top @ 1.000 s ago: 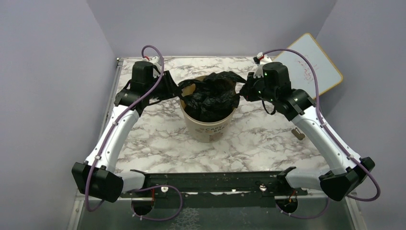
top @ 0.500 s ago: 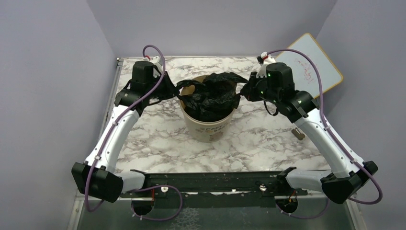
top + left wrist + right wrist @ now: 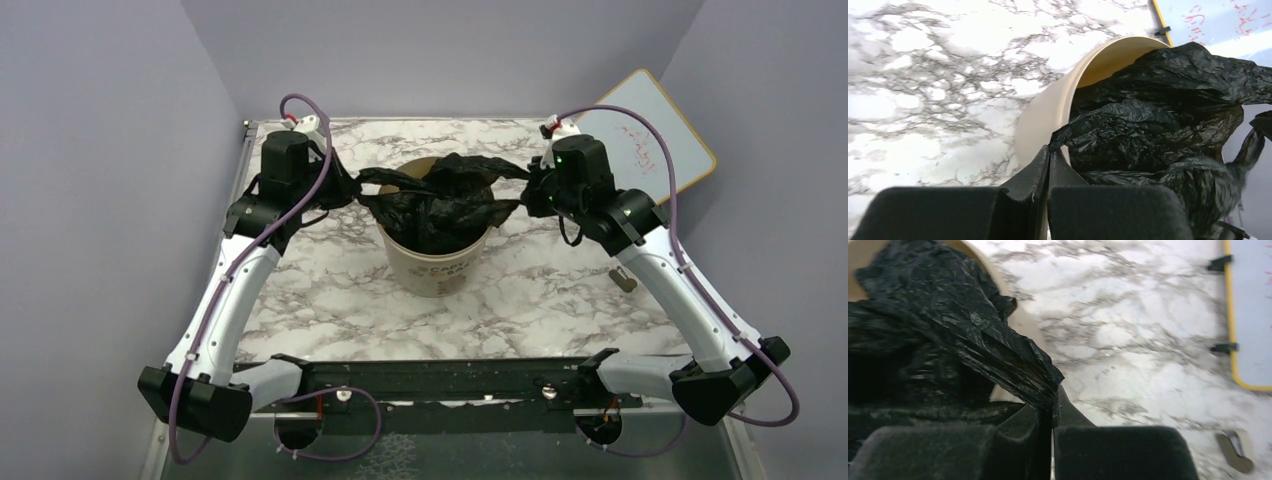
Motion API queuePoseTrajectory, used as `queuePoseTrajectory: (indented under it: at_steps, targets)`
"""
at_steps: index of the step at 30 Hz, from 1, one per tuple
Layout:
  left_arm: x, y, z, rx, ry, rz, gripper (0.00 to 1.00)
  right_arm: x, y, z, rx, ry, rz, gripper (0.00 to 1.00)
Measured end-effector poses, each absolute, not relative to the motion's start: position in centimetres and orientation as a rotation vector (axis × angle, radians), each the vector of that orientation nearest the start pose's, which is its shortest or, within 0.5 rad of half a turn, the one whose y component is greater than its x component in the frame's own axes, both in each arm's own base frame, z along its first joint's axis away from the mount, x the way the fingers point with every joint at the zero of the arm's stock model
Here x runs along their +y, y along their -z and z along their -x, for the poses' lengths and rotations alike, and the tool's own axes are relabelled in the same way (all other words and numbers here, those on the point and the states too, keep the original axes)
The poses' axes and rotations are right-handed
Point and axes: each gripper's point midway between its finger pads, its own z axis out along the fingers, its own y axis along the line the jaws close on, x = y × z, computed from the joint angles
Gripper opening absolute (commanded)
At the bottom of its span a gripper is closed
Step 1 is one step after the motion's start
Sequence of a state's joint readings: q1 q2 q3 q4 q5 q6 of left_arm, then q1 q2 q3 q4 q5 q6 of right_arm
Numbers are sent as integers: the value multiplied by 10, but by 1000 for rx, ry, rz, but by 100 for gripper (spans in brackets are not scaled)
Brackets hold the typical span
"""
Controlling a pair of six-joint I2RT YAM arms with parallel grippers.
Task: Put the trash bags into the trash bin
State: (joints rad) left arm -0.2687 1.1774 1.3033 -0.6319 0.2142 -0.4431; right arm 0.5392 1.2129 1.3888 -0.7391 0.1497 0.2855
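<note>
— At the middle of the marble table [image 3: 330, 290] stands the trash bin [image 3: 432, 265], upright, with the trash bags [image 3: 440, 205] crumpled in its mouth. See that?

— I do. Most of the black plastic is down inside the bin, but flaps stick out over the rim on both sides, pulled taut above it.

— What about the left gripper [image 3: 1049, 152]?

— It's just left of the bin, by the rim. Its fingers are pressed tight together, with a corner of the trash bags pinched at their tips.

— And the right gripper [image 3: 1052, 407]?

— Just right of the bin, about level with the rim. Its fingers are closed as well, nipping a fold of the black plastic that runs from there back into the bin.

— Anything else about?

— A white board with a yellow frame [image 3: 655, 135] sits behind the bin, off to its right, with red scribbles on it. A small beige piece [image 3: 622, 280] lies on the marble to the right of the bin, well apart from it. I can't tell what it is.
</note>
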Motion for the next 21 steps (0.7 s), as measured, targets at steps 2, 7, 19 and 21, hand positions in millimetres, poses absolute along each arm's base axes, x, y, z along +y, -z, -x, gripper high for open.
queuePoseTrajectory:
  at_steps: [2, 7, 19, 21]
  targets:
    - [-138, -301, -317, 2121, 614, 60, 0, 152, -289, -305, 2165, -228, 186, 5]
    - [-118, -307, -308, 2108, 515, 114, 0, 131, -276, -303, 2202, -98, 162, 5]
    - [-92, -314, -291, 2105, 380, 172, 0, 129, -291, -301, 2164, -126, 115, 5]
    - [-85, -311, -288, 2115, 336, 194, 10, 127, -297, -297, 2147, -137, 106, 6]
